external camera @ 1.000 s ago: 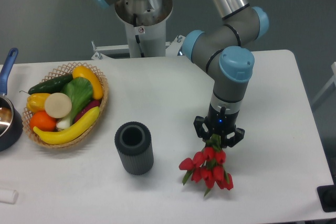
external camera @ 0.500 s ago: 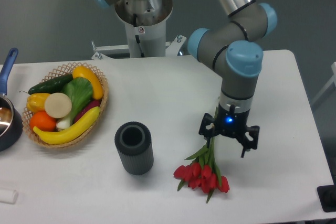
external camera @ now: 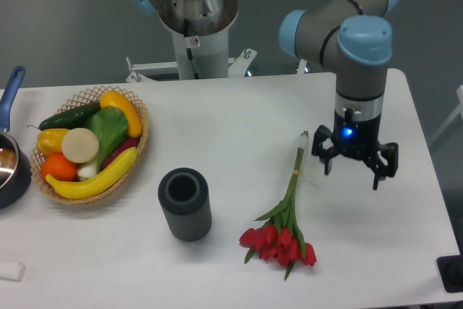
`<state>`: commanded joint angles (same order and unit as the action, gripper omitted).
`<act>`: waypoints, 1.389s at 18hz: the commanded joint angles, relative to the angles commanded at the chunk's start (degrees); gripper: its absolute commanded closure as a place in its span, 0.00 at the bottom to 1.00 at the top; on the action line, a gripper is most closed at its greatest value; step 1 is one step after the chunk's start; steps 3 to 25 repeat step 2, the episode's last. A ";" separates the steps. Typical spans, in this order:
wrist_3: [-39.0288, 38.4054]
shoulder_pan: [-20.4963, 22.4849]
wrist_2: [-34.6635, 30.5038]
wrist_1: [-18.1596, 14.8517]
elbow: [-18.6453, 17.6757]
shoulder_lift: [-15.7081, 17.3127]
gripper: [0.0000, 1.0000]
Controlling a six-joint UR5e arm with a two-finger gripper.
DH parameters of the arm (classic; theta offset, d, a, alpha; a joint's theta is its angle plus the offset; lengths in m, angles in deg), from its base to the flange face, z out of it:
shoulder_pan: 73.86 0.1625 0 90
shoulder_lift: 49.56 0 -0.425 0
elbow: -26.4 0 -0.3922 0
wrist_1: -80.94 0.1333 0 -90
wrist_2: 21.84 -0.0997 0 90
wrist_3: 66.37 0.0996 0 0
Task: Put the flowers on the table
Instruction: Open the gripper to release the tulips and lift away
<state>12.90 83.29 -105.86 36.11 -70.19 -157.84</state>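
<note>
On my feed the fingers (external camera: 325, 158) of the gripper (external camera: 354, 162) are spread wide and hold nothing; they hang well above the desk (external camera: 231, 117), pointing down, with a blue light glowing on the body above them. I can't make out the fingertips clearly, since they are dark and small against the white top. The flowers (external camera: 282, 220) lie flat on the desk just left of the gripper and clear of it, the stem ends up near the left finger and the red heads fanned out toward the near edge; a thin tie crosses the stems partway along. I count the blooms only roughly, as they overlap in a clump. Further left stands a dark ribbed cylinder (external camera: 185, 204), upright and open at the top, its inside too dark to read. Beyond that sits a wicker basket (external camera: 137, 146) piled with vegetables and fruit, several half buried under each other. At the left border a dark pan (external camera: 10, 164) with a blue handle is cut off by the frame, as is a small white object (external camera: 10, 271) at the lower left and a dark shape (external camera: 451, 273) at the lower right corner. The arm's upper links run out of the top of the picture.
</note>
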 joint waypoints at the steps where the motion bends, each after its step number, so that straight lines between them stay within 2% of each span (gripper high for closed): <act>1: 0.00 0.00 -0.27 0.00 0.17 0.00 0.00; 25: 0.00 0.00 -0.27 -0.17 0.18 0.00 0.00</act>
